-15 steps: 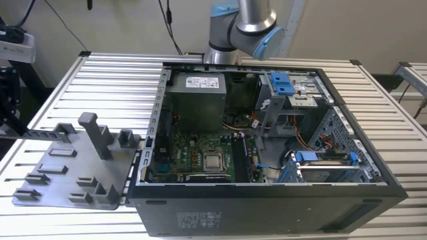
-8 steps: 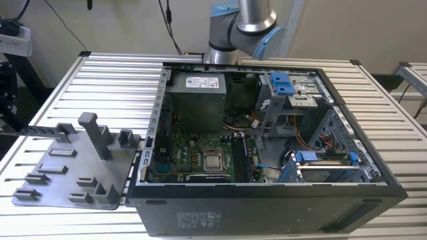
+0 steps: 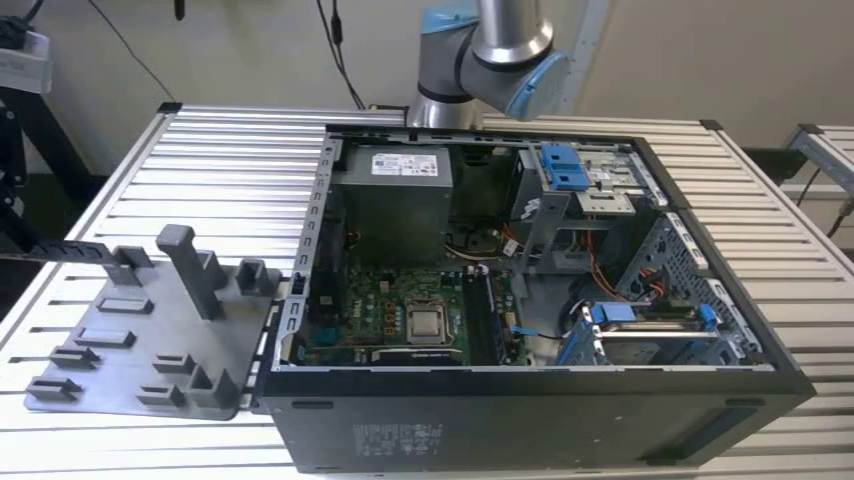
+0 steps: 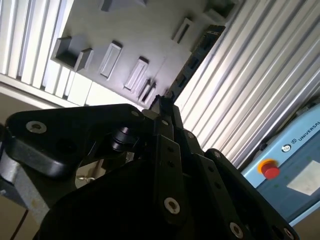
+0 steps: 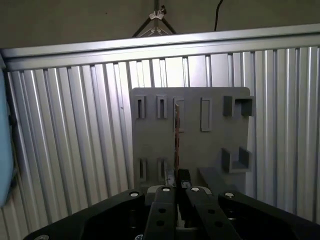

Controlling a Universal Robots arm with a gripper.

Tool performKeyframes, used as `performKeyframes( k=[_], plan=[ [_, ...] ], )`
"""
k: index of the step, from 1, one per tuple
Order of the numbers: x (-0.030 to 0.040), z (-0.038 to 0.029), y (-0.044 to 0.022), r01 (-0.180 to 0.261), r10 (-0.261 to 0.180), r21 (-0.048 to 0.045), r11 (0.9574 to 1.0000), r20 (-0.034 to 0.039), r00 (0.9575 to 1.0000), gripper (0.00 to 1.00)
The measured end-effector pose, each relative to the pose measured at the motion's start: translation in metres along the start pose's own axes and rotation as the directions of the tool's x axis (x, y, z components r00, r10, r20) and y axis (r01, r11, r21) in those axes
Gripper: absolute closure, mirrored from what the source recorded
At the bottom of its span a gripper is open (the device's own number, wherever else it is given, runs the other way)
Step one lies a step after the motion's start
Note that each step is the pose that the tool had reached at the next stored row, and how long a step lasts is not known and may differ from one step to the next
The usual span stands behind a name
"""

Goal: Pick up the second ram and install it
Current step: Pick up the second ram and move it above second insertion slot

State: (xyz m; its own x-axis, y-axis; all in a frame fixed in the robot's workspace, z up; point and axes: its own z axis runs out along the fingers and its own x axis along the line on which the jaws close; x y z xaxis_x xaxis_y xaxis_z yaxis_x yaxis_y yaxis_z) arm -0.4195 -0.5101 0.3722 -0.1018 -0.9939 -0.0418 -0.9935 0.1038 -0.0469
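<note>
The second ram [image 3: 67, 248] is a thin dark stick lying level over the far left part of the grey fixture plate [image 3: 147, 330]; its end is close to a small grey block there. In the first wrist view I see the second ram [image 5: 176, 132] edge-on, running out from my gripper [image 5: 177, 174], which is shut on it. The second wrist view shows the second ram [image 4: 197, 55] reaching away from the gripper [image 4: 165, 98] above the plate [image 4: 125, 35]. The open computer case [image 3: 534, 400] with its motherboard [image 3: 400, 300] lies at the exterior view's right of the plate.
A tall grey post [image 3: 187, 265] and several low holders stand on the plate. The arm's base [image 3: 467, 70] is behind the case. Drive cages with blue clips [image 3: 567, 170] fill the case's right side. The ribbed metal table [image 3: 200, 160] carries everything.
</note>
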Motion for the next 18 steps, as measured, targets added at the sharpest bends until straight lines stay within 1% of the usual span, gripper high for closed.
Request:
performKeyframes(
  k=[8,18],
  plan=[
    [-0.0005,-0.0106,-0.0005,0.028,-0.028,-0.0019,0.9996,0.0095,0.9996,0.86],
    [-0.0011,-0.0269,-0.0012,0.030,-0.030,-0.0019,0.9996,0.0103,0.9995,0.86]
  ],
)
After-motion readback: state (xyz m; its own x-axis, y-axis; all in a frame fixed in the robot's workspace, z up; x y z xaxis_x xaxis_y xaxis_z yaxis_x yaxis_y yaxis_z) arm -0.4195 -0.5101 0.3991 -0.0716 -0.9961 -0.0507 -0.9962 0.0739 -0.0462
